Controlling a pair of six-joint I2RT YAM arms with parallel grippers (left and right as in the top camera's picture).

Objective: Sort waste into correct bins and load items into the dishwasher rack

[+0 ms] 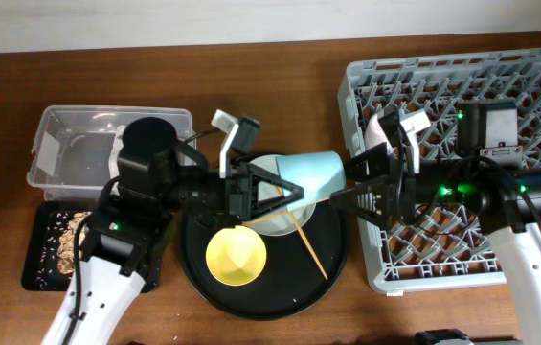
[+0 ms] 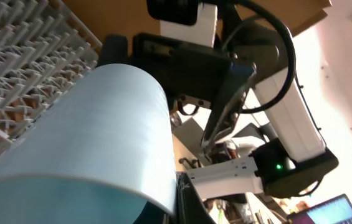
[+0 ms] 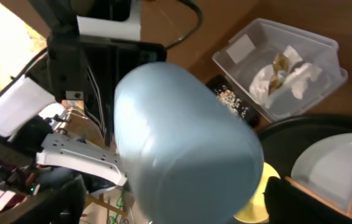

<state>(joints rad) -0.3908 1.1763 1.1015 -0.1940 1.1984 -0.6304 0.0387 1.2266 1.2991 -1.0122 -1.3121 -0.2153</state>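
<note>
My left gripper (image 1: 287, 192) is shut on the rim of the blue cup (image 1: 313, 175) and holds it on its side above the big round tray. The cup fills the lower left of the left wrist view (image 2: 82, 143), with one dark finger (image 2: 185, 202) against its rim. My right gripper (image 1: 347, 196) is open, its fingers either side of the cup's base (image 3: 182, 143). The pink cup (image 1: 377, 129) sits in the grey rack (image 1: 500, 240). The plate (image 1: 268, 182), yellow bowl (image 1: 236, 257) and chopsticks (image 1: 306, 241) lie on the round tray. The napkin (image 3: 291, 78) and wrapper (image 3: 280, 62) lie in the clear tub (image 1: 69, 129).
The big round black tray (image 1: 327, 264) sits between the bins and the rack. The shallow black tray (image 1: 33, 259) with food scraps is at the front left, below the tub. Both arms meet over the middle of the table.
</note>
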